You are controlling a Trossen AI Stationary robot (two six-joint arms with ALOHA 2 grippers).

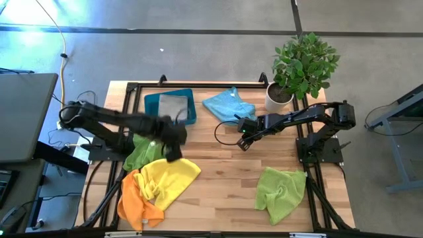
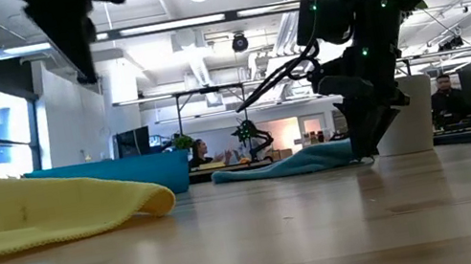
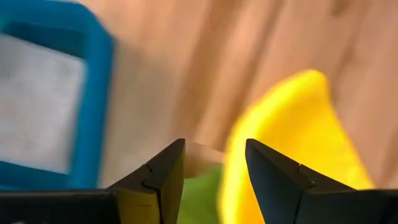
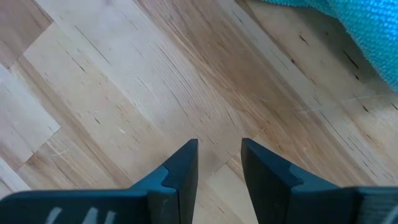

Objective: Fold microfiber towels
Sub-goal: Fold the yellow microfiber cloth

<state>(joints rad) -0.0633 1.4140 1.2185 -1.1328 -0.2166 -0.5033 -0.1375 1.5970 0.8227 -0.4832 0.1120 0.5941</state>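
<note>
A grey towel (image 1: 173,106) lies folded flat in the teal tray (image 1: 151,104) at the back left. My left gripper (image 1: 174,147) hangs open above the table, just near of the tray; in its wrist view nothing is between its fingers (image 3: 163,180). Below it lie a lime green towel (image 1: 137,153), a crumpled yellow towel (image 1: 170,177) and an orange towel (image 1: 135,201). A light blue towel (image 1: 228,104) lies bunched at the back middle. My right gripper (image 1: 244,140) stands open over bare wood (image 4: 124,93), near of the blue towel (image 4: 348,25). Another lime green towel (image 1: 281,192) lies crumpled at the front right.
A potted plant (image 1: 301,69) stands at the back right corner. A black frame (image 1: 198,84) runs along the table's edges. Bare wood (image 1: 225,192) shows between the yellow towel and the right-hand green one. In the low view, people sit at desks in the room beyond.
</note>
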